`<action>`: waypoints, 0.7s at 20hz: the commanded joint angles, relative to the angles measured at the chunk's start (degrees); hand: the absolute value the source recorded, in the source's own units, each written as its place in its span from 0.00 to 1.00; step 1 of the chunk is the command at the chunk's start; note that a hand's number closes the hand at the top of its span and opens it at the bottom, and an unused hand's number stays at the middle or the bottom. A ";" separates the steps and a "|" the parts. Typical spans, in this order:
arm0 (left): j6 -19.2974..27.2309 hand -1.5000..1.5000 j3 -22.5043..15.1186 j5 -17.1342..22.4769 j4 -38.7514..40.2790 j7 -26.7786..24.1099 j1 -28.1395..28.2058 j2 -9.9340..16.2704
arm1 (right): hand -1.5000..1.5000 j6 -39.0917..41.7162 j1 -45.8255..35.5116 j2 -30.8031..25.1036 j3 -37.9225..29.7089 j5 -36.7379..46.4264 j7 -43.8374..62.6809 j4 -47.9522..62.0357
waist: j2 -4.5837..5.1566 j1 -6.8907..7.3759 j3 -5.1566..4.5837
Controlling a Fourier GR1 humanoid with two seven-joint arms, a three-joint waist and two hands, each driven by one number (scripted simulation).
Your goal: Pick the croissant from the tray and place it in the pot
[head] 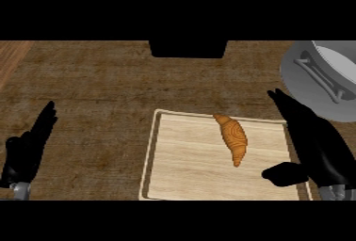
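Note:
A golden-brown croissant (233, 138) lies lengthwise on the pale wooden tray (181, 164), in its upper right part. My right hand (316, 146) hovers at the tray's right edge, open, its fingers straight and pointing away, its thumb (284, 174) sticking out over the tray below the croissant. It is close beside the croissant but apart from it. The grey pot (327, 77), with its handle showing, stands at the upper right, partly cut off by the view's edge. My left hand (28, 146) rests open at the left edge, fingers up.
A black block (188, 48) sits at the counter's far edge, top middle. The dark wooden counter (90, 84) spreads around the tray, with a lighter wood strip at the upper left corner.

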 commanded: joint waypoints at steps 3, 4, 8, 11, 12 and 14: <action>0.39 0.50 -0.57 -1.18 -0.37 -0.41 0.09 -0.96 | 0.00 15.73 -9.90 6.11 4.05 -7.51 14.76 7.81 | 0.18 0.93 0.04; -1.15 0.50 1.43 0.64 -1.14 0.71 -0.29 0.85 | 0.00 18.69 -10.33 5.12 2.66 -10.74 15.67 7.60 | 0.02 0.54 0.06; -0.75 0.50 1.64 0.04 1.69 1.90 -2.66 -0.28 | 0.00 19.16 -15.46 12.71 5.92 -11.46 19.37 15.13 | 0.08 -0.07 0.13; -1.64 0.50 2.05 -0.25 2.53 -1.02 -1.27 -0.45 | 0.00 19.92 -18.37 13.90 4.31 -13.48 18.53 21.21 | 0.08 -0.16 0.15; -1.76 0.50 2.28 -0.09 2.00 -1.11 -0.86 -0.53 | 0.00 21.59 -21.01 14.68 3.89 -14.39 19.89 21.92 | -0.01 -0.12 0.15; -0.74 0.50 1.89 -0.83 0.70 0.82 -1.18 -1.13 | 0.00 21.50 -21.00 16.43 5.76 -13.87 22.45 21.12 | -0.19 -0.62 0.17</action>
